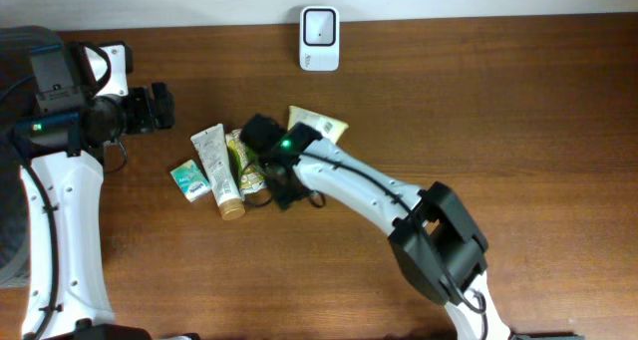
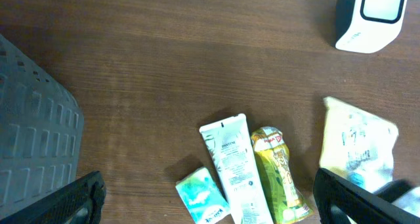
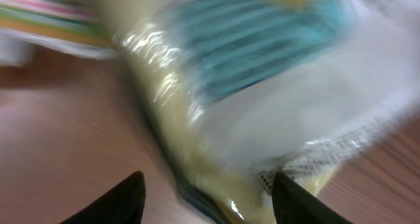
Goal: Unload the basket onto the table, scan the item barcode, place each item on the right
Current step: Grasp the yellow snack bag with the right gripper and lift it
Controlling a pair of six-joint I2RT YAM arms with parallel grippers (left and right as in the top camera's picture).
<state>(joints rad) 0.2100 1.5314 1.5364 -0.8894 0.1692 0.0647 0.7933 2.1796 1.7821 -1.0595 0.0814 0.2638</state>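
The white barcode scanner point(image 1: 319, 39) stands at the back edge of the table, also seen in the left wrist view point(image 2: 369, 17). A cream packet with teal stripes point(image 1: 321, 127) lies on the wood right of the other items. My right gripper point(image 1: 269, 137) is over its left end. In the right wrist view the blurred packet point(image 3: 262, 73) fills the frame, its lower edge between the parted fingers of that gripper point(image 3: 207, 188). My left gripper point(image 1: 159, 108) hovers wide open at the left and holds nothing point(image 2: 216, 207).
A white tube point(image 1: 215, 167), a yellow-green packet point(image 1: 245, 161) and a teal tissue pack point(image 1: 189, 179) lie side by side left of the cream packet. A grey mesh basket point(image 2: 33, 125) sits at the far left.
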